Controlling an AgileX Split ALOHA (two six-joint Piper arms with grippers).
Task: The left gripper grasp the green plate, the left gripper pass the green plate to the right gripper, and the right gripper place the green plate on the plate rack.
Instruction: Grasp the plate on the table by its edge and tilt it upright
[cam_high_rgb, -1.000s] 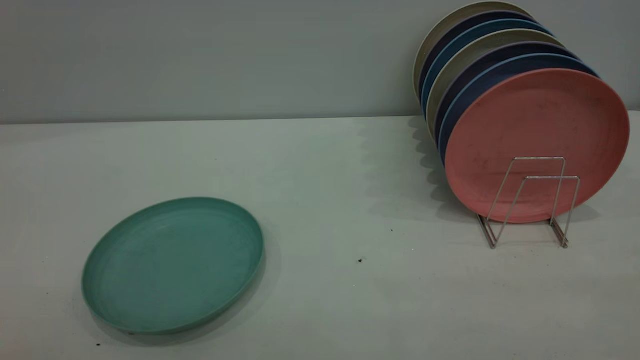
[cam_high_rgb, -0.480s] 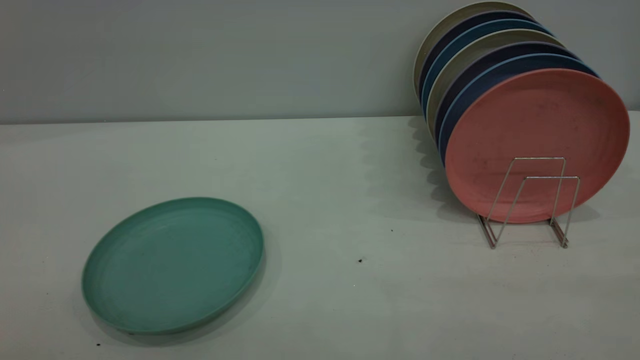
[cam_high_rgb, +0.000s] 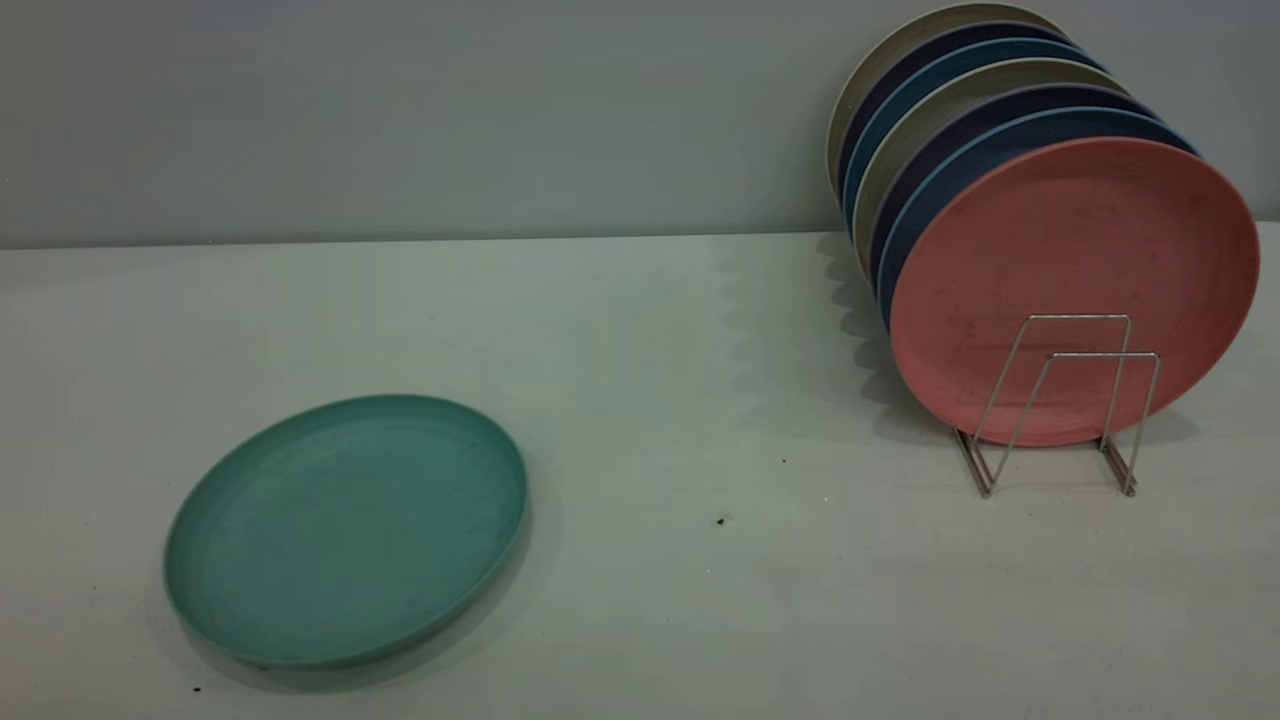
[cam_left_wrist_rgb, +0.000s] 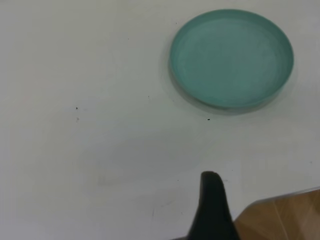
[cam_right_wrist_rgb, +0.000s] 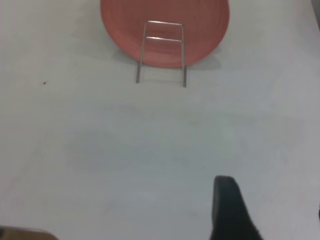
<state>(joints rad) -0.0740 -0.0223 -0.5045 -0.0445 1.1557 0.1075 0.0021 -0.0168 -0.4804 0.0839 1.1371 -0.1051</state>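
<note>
One green plate (cam_high_rgb: 345, 530) lies flat. Seven plates stand in the rack (cam_high_rgb: 1058, 404): one pink plate (cam_high_rgb: 1072, 250), four blue plates (cam_high_rgb: 985, 150), two beige plates (cam_high_rgb: 925, 105).

right wrist cam looks out over a pale worktop (cam_right_wrist_rgb: 100, 150). far off, the salmon-pink plate (cam_right_wrist_rgb: 200, 30) stands on edge in the plate rack (cam_right_wrist_rgb: 162, 50), two wire loops in front of it. one black finger (cam_right_wrist_rgb: 227, 205) of the right claw pokes in, well apart from the rack.
</note>
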